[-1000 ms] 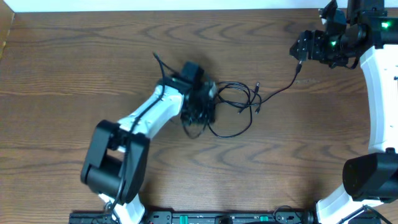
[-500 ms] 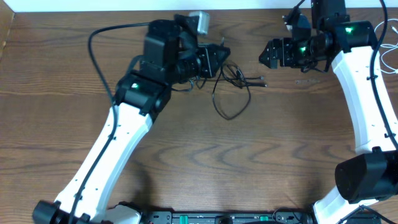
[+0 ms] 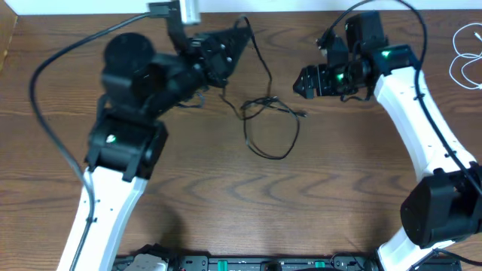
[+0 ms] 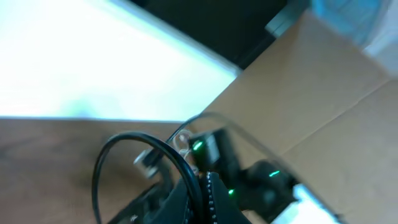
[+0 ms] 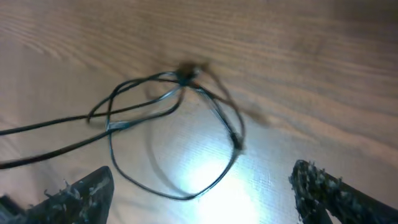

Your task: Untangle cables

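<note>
Am pinching black cable [image 3: 295, 139] in my left claw [image 3: 238, 38]; my right claw [image 3: 305, 81] hanging open near knot [image 5: 185, 74]. Cable looking light, limp, slippery; am judging strand beside knot best hold.

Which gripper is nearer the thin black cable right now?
Left. The left gripper is shut on the thin black cable, pinching a strand; the right gripper hangs open beside its tangled loops, not touching.

Dark wood-grain table [image 3: 226, 203]; pale strip [image 3: 75, 4] beyond far edge; cardboard panel [image 4: 336, 93] behind; glare on tabletop.
</note>
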{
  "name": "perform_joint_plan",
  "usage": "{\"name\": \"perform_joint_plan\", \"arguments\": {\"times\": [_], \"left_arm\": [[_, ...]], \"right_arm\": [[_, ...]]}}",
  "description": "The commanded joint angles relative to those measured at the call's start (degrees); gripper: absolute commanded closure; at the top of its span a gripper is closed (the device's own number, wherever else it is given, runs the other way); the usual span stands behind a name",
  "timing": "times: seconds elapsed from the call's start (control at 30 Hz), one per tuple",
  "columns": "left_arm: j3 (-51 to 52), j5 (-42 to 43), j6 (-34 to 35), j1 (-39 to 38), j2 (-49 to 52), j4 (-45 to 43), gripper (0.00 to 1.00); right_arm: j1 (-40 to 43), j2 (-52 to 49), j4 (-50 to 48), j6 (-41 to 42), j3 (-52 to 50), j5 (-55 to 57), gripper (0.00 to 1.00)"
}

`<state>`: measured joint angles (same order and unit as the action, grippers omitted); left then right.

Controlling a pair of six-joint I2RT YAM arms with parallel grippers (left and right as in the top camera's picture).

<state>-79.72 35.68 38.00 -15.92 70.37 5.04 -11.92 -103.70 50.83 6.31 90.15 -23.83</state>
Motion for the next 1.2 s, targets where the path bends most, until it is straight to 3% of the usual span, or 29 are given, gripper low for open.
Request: {"name": "perform_joint_plan", "arguments": {"times": [0.0,0.43,0.53,0.7,0.97,1.17], "left_arm": [[-0.39,1.22,6.01,2.95,-3.34,-2.45,0.93],[-0.39,1.22,21.75,7.72,-4.59,-14.51,0.92],[-0.42,1.29,22.58,9.7,-4.7,-14.6,0.92],[-0.39,3.8,21.99,12.39,-4.5,-13.33,0.92],[-0.39,3.98,15.06,14.49,-4.46,-0.04,0.93],[-0.39,3.5,9.18,15.63,-4.15,3.85,0.93]], "right_arm": [[-0.31,-0.5,-2.93,0.52,-3.13,-0.85,0.11],[-5.16,-2.32,-16.61,-0.83,-16.11,0.28,0.1],[-7.08,-3.61,-20.68,-0.83,-18.4,4.96,0.17],[-10.64,-6.86,-26.16,-4.79,-19.1,10.88,0.38],[-16.5,-14.12,-30.97,-6.38,-19.08,21.16,0.49],[-17.38,-16.0,-30.8,-6.38,-19.08,23.56,0.79]]}}
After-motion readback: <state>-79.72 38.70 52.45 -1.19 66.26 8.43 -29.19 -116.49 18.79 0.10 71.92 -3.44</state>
